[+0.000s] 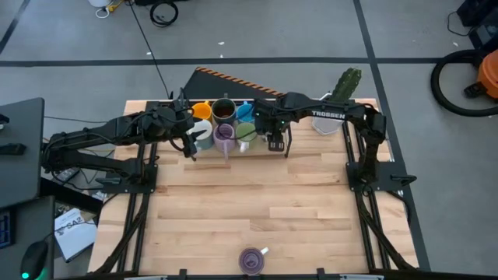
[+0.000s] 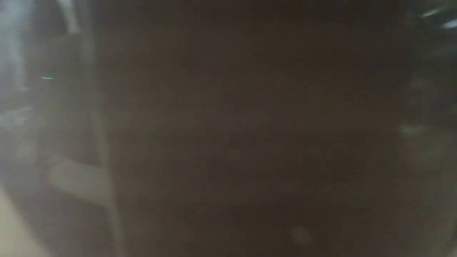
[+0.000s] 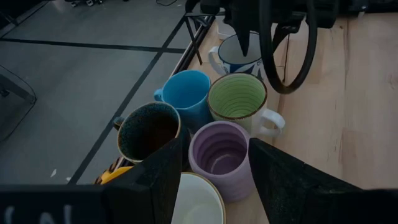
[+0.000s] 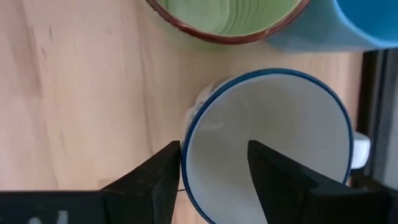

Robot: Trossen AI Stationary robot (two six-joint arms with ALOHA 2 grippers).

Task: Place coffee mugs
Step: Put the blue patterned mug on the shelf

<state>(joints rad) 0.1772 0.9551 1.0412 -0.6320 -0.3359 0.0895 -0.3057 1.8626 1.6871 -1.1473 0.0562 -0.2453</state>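
Note:
Several mugs stand bunched at the table's far edge: orange (image 1: pixel 201 111), dark brown (image 1: pixel 223 109), blue (image 1: pixel 243 113), white (image 1: pixel 202 134), purple (image 1: pixel 225 134) and green (image 1: pixel 247 132). My left gripper (image 1: pixel 191 148) is open at the bunch's left. Its fingers stand either side of the white mug (image 3: pixel 198 199) and the purple mug (image 3: pixel 221 155). My right gripper (image 1: pixel 274 142) is open over a blue-rimmed white mug (image 4: pixel 267 155) at the bunch's right. A second purple mug (image 1: pixel 251 260) stands alone at the near edge. My right gripper (image 4: pixel 214 149) comes from above, pointing down, with one finger (image 4: pixel 273 180) inside the blue-rimmed mug and one outside. The outer finger (image 4: pixel 155 180) lies beside the rim (image 4: pixel 185 155); whether it touches, I cannot tell. The mug stands upright on the table.
A white pot with a green cactus (image 1: pixel 345 89) stands at the far right corner, behind the right arm. A striped board (image 1: pixel 233 80) lies past the far edge. Bare wood (image 1: pixel 257 202) fills the table's middle. The low view is filled by something dark close to the lens.

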